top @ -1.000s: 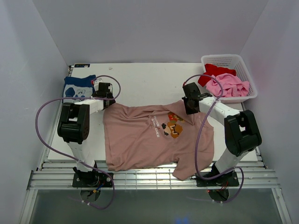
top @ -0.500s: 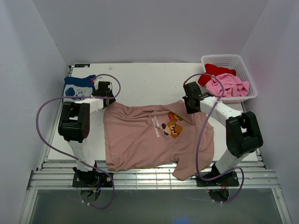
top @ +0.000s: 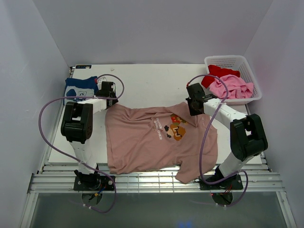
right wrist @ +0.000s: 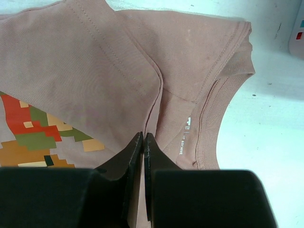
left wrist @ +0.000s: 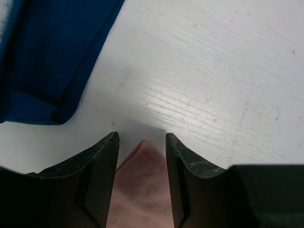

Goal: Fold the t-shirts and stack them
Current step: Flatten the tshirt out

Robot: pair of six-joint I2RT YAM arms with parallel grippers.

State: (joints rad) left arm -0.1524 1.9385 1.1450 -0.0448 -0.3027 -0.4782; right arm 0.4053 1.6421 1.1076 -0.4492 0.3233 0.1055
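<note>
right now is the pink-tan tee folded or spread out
Spread out, not folded: the pink-tan tee lies open on the table, chest print up.

In the left wrist view the navy t-shirt [left wrist: 42,57] runs off the upper left edge. Only a corner of the pink-tan t-shirt [left wrist: 142,190] shows at bottom centre, the rest behind the left gripper [left wrist: 141,137]. From above, the red t-shirt [top: 216,71] lies mostly under the bright pink t-shirt [top: 232,88], and the chest text [top: 160,129] is too small to read.

Four t-shirts [top: 142,137] [top: 76,85] [top: 216,72] [top: 235,88], one basket [top: 228,59], two arms [top: 76,123] [top: 244,135], one table [top: 152,80].
</note>
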